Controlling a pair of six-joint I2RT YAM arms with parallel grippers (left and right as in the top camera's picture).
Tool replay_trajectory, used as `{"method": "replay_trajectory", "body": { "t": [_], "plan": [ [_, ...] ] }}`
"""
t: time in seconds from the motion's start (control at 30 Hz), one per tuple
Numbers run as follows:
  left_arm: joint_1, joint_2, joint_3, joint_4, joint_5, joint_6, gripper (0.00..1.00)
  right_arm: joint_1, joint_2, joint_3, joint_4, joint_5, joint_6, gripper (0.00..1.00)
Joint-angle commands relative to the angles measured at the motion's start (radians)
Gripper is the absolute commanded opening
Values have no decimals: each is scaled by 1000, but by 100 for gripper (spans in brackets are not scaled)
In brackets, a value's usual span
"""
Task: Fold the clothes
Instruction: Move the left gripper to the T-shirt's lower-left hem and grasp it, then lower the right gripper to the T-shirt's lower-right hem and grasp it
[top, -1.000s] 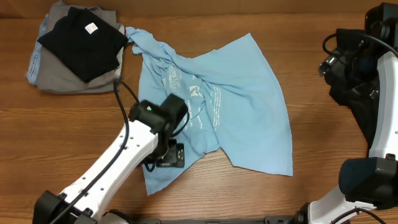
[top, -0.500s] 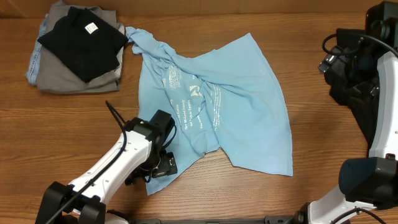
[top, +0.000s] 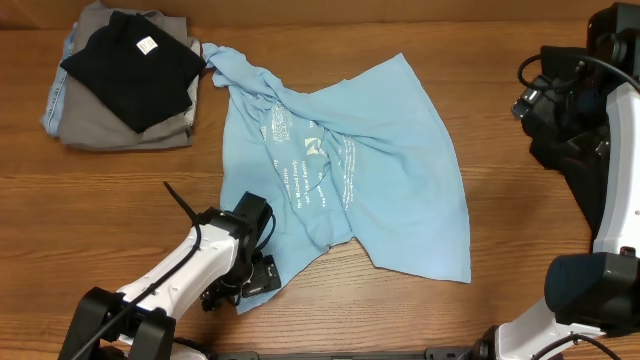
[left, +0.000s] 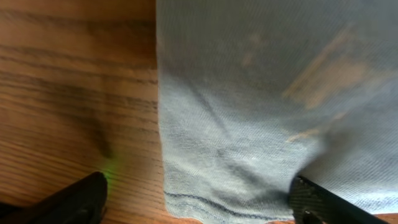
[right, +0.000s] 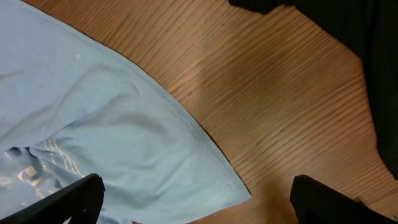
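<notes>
The T-shirt (top: 380, 170) lay crumpled on the counter (top: 520, 250), roughly at its middle, light blue with small white print (top: 312, 172) facing up. One bunched end reached up and left until it touched a stack of folded clothes (top: 120, 75), a black piece on top of a grey one. The opposite corner pointed toward the near right of the counter.

The left end effector (top: 252, 282) sat low at the shirt's near-left corner, right over the edge of the cloth. In the left wrist view its fingers (left: 81, 199) stood wide apart, gripping nothing. The shirt (left: 261, 112) filled the space ahead of the left end effector (left: 198, 190). The cloth's side edge ran down the frame and its hem crossed between the fingers. The finger at the frame's left was over bare wood, while the one at the frame's right was over the cloth. Whether either fingertip touched the cloth could not be told.

The right arm (top: 580, 120) stood at the counter's right edge, well apart from the shirt. The right end effector (right: 193, 186) was also spread wide and empty. From its wrist camera, the shirt (right: 106, 124) lay below and to the frame's left, a hemmed edge running diagonally to a corner between the fingers, with bare counter (right: 280, 106) beyond.
</notes>
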Motion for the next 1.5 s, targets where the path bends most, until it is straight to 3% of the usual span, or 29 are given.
{"method": "replay_trajectory", "body": {
  "t": [0.0, 0.13, 0.23, 0.33, 0.37, 0.4, 0.43, 0.53, 0.57, 0.63, 0.83, 1.2, 1.33, 1.47],
  "plan": [
    [7, -3, -7, 5, 34, -9, 89, -2, -18, -2, -10, 1, 0, 100],
    [6, -3, -7, 10, 34, -10, 68, -2, -18, -2, -20, 0, 19, 100],
    [9, -3, -7, 12, 34, -10, 41, -2, -18, -3, -20, -3, 68, 100],
    [14, -3, -10, 11, 34, -10, 35, -1, -18, -3, -20, -8, 84, 100],
    [14, -3, -11, 11, 35, -10, 35, -1, -18, -3, -20, -8, 84, 100],
    [14, -3, -11, 7, 42, -10, 42, 0, -18, -3, -20, -7, 84, 100],
    [14, -3, -11, 3, 45, -10, 65, 0, -18, -2, -20, -7, 84, 100],
    [14, -3, -11, -8, 45, -18, 86, 0, -18, -3, -20, -6, 83, 100],
    [17, -3, -11, -7, 41, -26, 93, 0, -18, -3, -20, -6, 83, 100],
    [33, -3, -11, -1, 38, -39, 94, 0, -18, -3, -20, -7, 83, 100],
    [119, -3, -11, 21, 38, -34, 94, 0, -18, -3, -15, -13, 83, 100],
    [177, -2, -11, 139, 59, 33, 80, 0, -18, -3, 4, -22, 82, 100],
    [177, -2, -12, 138, 56, 41, 67, 0, -18, -3, 5, -21, 82, 100],
    [177, 1, -18, 139, 49, 51, 39, 0, -18, -3, 0, -23, 84, 100]
  ]
}}
